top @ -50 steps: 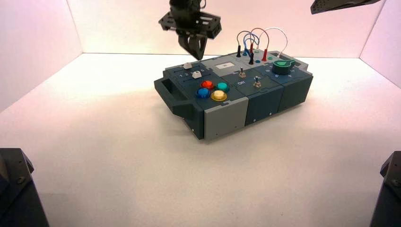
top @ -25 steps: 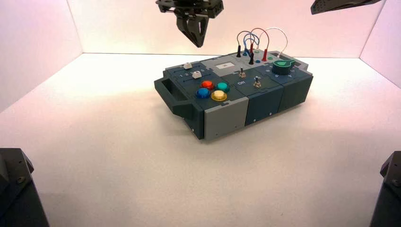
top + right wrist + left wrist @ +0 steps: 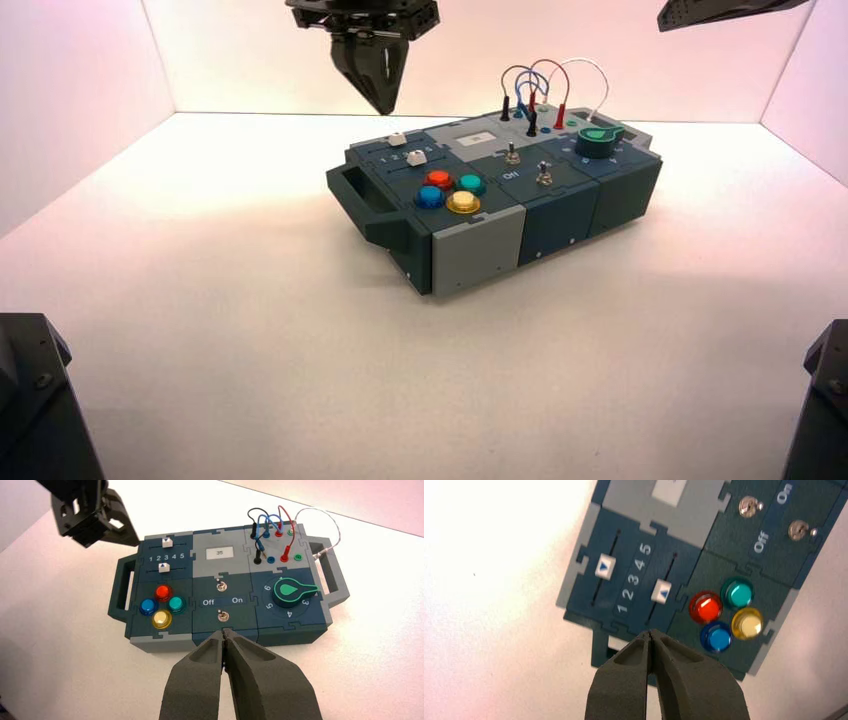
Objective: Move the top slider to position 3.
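Left tool [image 3: 378, 98] closed, empty, hovering at box's ten o'clock. Top slider [image 3: 605, 566] reads near 3 [image 3: 633, 580]; verify alignment, nudge gently if off.

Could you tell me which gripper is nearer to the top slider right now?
Left. The left gripper hangs closed above the top slider, toward the box's handle end. The right gripper hangs closed off the box's front edge.
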Controlling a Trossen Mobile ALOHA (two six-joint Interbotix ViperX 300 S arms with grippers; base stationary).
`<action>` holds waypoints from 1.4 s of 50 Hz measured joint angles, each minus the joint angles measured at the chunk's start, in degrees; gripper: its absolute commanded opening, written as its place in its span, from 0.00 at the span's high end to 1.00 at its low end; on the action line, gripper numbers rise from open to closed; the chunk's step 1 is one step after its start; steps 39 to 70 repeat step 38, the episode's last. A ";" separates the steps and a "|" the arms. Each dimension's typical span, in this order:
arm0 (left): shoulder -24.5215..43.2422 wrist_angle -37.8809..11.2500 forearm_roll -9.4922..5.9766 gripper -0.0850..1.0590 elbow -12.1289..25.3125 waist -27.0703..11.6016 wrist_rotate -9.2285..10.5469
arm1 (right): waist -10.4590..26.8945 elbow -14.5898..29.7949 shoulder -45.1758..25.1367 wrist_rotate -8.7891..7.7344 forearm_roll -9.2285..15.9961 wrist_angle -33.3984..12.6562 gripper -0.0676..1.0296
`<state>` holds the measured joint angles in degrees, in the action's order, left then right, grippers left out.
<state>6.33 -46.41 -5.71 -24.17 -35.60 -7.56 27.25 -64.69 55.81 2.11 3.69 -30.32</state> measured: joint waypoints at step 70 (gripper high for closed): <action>-0.18 4.04 -0.09 0.95 -1.05 0.00 -0.09 | 0.09 0.00 0.09 0.00 0.00 -0.53 0.96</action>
